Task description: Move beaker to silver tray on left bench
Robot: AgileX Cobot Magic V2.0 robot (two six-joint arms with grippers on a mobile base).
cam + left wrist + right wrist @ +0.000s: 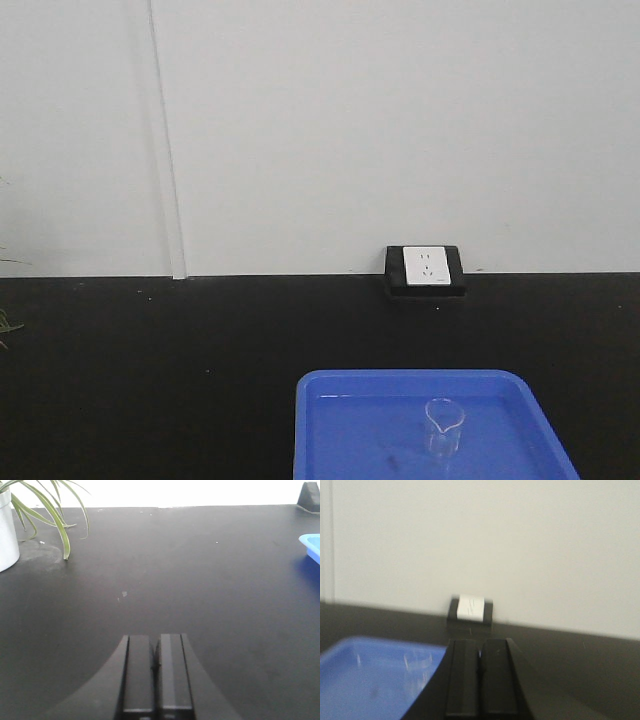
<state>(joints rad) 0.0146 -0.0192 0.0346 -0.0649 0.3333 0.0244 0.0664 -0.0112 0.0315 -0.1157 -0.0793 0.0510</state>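
white wall (350,120) backs a matte black bench (150,370) in the front view, with a wall socket (425,268) at the seam. a blue tray (330,430) sits at the near edge, and the beaker (443,428) stands upright inside it, right of centre, lip toward the camera. no silver tray shows in any view.

from the left wrist, the bench runs bare and dull. a white pot (7,530) with long green leaves (50,510) stands far left, and a corner of the blue tray (311,545) shows at the right edge. the left gripper (155,645) has its jaws pressed together and holds nothing.

the right wrist view is blurred. the right gripper (480,647) is likewise closed and empty, aimed over the blue tray (370,675) toward the socket (470,609). the beaker (417,662) is only a faint glint left of it.

the beaker looks like thin glass: light, rigid, slick and breakable. i would take it across the straight wall at mid-height, below the flared lip, with gentle pressure, and lift it straight up to clear the tray's raised rim.
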